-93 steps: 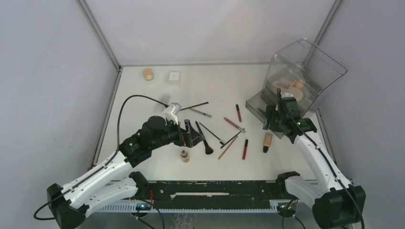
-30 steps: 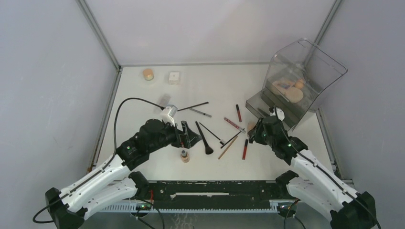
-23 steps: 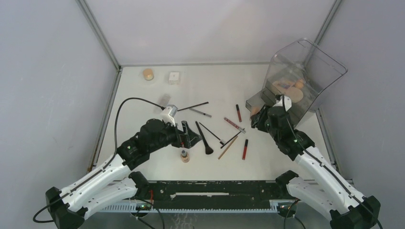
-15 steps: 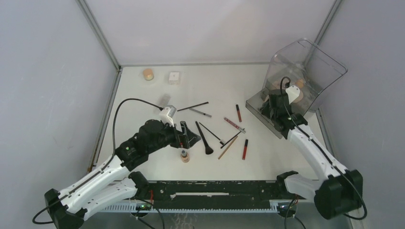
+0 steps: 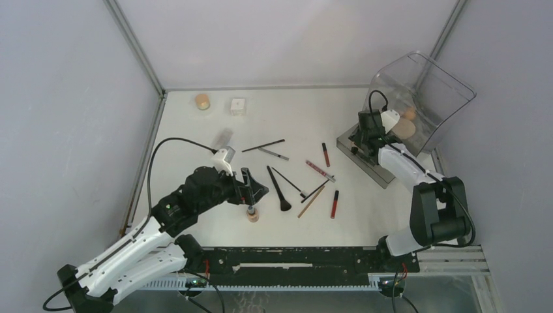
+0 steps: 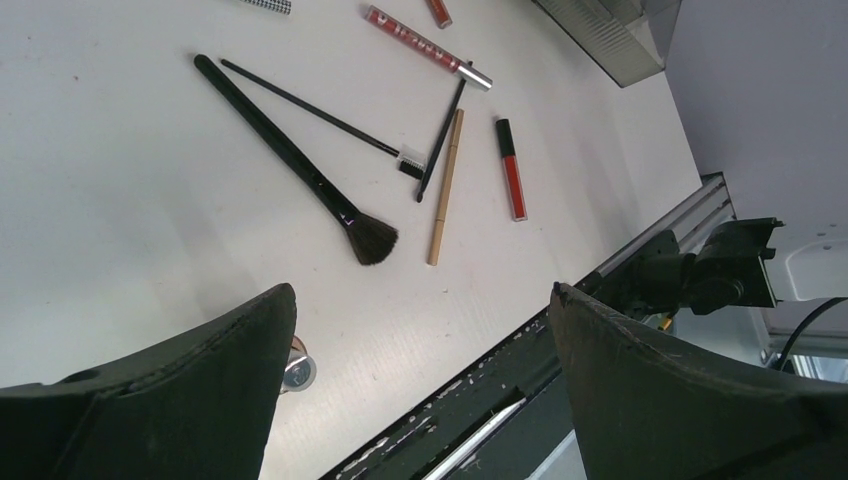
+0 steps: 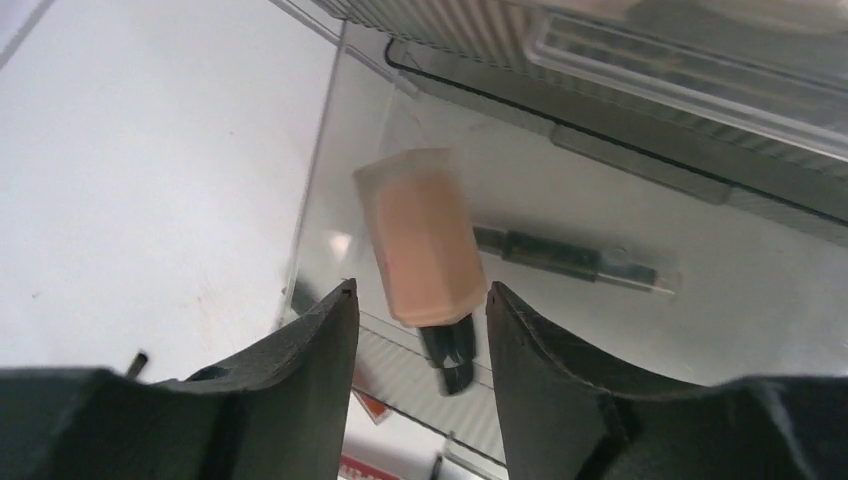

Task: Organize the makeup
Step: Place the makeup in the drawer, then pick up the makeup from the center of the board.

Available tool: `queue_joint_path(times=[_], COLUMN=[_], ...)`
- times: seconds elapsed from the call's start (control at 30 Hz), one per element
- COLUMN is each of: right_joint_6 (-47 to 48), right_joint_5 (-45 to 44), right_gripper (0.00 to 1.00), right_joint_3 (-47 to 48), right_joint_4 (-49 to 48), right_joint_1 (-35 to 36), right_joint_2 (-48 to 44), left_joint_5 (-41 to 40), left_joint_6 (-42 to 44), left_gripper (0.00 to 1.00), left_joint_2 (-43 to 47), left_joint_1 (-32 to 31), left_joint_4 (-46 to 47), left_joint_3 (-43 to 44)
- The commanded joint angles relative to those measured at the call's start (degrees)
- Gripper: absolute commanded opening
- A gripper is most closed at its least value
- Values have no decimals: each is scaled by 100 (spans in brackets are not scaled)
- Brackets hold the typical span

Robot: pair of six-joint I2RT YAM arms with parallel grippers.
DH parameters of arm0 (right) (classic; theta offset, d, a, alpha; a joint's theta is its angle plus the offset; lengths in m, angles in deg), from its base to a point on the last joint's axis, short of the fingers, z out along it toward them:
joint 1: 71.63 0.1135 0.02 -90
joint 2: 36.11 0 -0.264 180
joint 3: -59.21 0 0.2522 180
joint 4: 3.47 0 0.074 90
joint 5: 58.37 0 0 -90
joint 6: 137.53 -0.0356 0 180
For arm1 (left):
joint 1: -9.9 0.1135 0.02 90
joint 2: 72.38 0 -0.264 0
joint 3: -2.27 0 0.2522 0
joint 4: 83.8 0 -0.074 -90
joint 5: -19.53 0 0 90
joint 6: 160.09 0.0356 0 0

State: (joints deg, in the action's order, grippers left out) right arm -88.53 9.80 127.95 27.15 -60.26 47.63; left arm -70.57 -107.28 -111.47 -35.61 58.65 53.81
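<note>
My right gripper (image 5: 362, 138) is over the open drawer (image 5: 367, 158) of the smoky clear organizer (image 5: 420, 98). Its jaws are open, and a tan bottle with a black cap (image 7: 420, 240) lies loose just beyond them in the drawer, beside a dark pencil (image 7: 570, 256). My left gripper (image 5: 253, 188) is wide open and empty, just above a small tan bottle (image 5: 252, 214), whose silver top (image 6: 297, 368) shows by the left finger. Brushes (image 5: 278, 189), pencils (image 5: 312, 201) and red lip tubes (image 5: 335, 203) lie mid-table. The big brush (image 6: 290, 155) and a red tube (image 6: 511, 180) also show in the left wrist view.
A round beige compact (image 5: 203, 101) and a white cube jar (image 5: 238, 105) sit at the far left. Two thin pencils (image 5: 264, 145) lie mid-table. Compacts show inside the organizer. Grey walls close in both sides, and a black rail (image 5: 293, 257) runs along the near edge.
My right gripper picked the tan bottle up from the table, carried it to the organizer's drawer and opened. My left gripper drifted slightly to the left above the small bottle.
</note>
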Motion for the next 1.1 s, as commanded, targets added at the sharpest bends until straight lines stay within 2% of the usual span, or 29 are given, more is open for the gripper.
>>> queue_joint_path(times=[0.0, 0.07, 0.13, 0.3, 0.5, 0.67, 0.8, 0.9, 1.07], right_joint_6=[-25, 65, 201, 560, 1308, 1742, 1799, 1902, 2153], right_joint_5=[200, 231, 217, 353, 753, 1014, 1060, 787, 744], right_gripper=[62, 70, 72, 69, 65, 64, 66, 70, 84], right_joint_3=[493, 667, 688, 593, 264, -90, -421, -676, -1197], right_joint_4=[-567, -455, -432, -318, -297, 168, 257, -37, -1285], right_joint_1=[-159, -134, -78, 199, 1107, 2288, 3536, 4651, 5959], right_joint_2=[240, 270, 155, -451, -1261, -1575, -1647, -1675, -1482], left_joint_5=[-178, -225, -264, -297, -595, -970, -1259, -1406, -1623], left_joint_6=[79, 91, 102, 111, 88, -59, -385, -476, -472], left_gripper=[100, 100, 100, 100, 100, 100, 100, 100, 100], left_joint_2=[119, 135, 140, 4, -301, -414, -35, 349, 761], left_joint_1=[-11, -10, -11, -15, 18, 227, 473, 948, 2162], left_joint_4=[-53, -110, -116, -27, 4, -282, -573, -1116, -2300], left_joint_3=[13, 35, 46, 54, 228, 417, 364, 514, 1122])
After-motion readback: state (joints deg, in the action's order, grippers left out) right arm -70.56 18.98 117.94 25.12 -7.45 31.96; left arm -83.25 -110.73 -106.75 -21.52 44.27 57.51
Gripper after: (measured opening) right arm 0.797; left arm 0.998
